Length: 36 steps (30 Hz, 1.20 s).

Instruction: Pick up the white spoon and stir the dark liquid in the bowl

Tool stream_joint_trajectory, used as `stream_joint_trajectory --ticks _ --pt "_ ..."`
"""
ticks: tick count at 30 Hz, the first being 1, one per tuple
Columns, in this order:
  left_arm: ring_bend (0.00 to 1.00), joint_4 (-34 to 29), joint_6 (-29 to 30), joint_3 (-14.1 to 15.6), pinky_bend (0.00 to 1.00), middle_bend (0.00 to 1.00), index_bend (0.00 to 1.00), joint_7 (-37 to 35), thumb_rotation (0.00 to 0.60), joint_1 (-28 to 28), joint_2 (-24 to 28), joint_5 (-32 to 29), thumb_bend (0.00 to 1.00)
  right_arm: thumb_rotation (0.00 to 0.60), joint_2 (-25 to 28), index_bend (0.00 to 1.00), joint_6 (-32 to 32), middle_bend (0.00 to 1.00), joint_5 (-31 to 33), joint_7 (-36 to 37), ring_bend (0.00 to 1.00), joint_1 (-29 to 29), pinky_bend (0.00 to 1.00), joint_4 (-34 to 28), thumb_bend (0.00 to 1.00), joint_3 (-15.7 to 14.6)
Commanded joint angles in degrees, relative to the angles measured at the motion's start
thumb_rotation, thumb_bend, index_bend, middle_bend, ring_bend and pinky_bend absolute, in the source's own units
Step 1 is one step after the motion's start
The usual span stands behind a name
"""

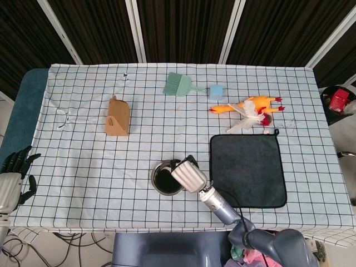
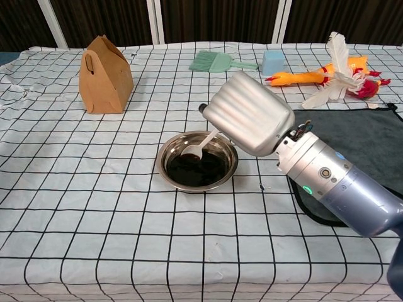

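Fingers of the right hand hide under its silver back; they hold the white spoon by the handle, its head dipped at the far rim of the bowl, over the dark liquid. Left hand, well left of the bowl off the cloth's edge, has dark fingers apart and holds nothing. No readable writing on anything. Right of the bowl lies a dark mat; beyond that, a rubber chicken. Far of the bowl: green brush, blue block. Far-left: brown paper bag. Checked cloth near and left of the bowl is open.
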Motion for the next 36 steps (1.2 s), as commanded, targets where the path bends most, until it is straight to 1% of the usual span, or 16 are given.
stream_joint_trajectory --ticks 1,7,11,23,30,36 --pt "0.00 -0.17 -0.03 -0.04 0.00 0.00 0.17 0.07 0.600 -0.07 0.06 0.05 0.73 0.600 0.44 0.81 0.46 1.00 -0.16 0.23 1.00 -0.27 1.00 0.29 0.40 -0.59" --pt "0.00 -0.22 0.12 0.07 0.00 0.00 0.17 0.39 0.600 -0.04 0.07 0.35 0.73 0.600 2.29 0.81 2.01 1.00 -1.29 0.29 1.00 -1.70 1.00 -0.52 0.40 -2.86" --pt "0.00 -0.32 0.15 0.06 0.00 0.00 0.17 0.56 0.600 -0.05 0.06 0.35 0.73 0.600 3.29 0.81 2.86 1.00 -1.65 0.26 1.00 -2.56 1.00 -1.83 0.40 -3.76" --pt "0.00 -0.53 0.08 0.12 0.00 0.00 0.17 0.90 0.600 -0.05 0.09 0.34 0.73 0.600 7.48 0.82 3.91 1.00 -2.61 -2.15 1.00 -5.33 1.00 -8.81 0.40 -6.51" --pt "0.00 -0.46 0.08 0.10 0.00 0.00 0.17 0.83 0.600 -0.06 0.03 0.35 0.73 0.600 9.27 0.82 3.90 1.00 -3.23 -3.48 1.00 -6.06 1.00 -14.27 0.40 -7.12" --pt "0.00 -0.47 0.06 0.08 0.00 0.00 0.17 0.77 0.600 -0.07 0.05 0.33 0.73 0.600 8.94 0.82 2.74 1.00 -3.19 -4.26 1.00 -5.83 1.00 -16.63 0.40 -6.67"
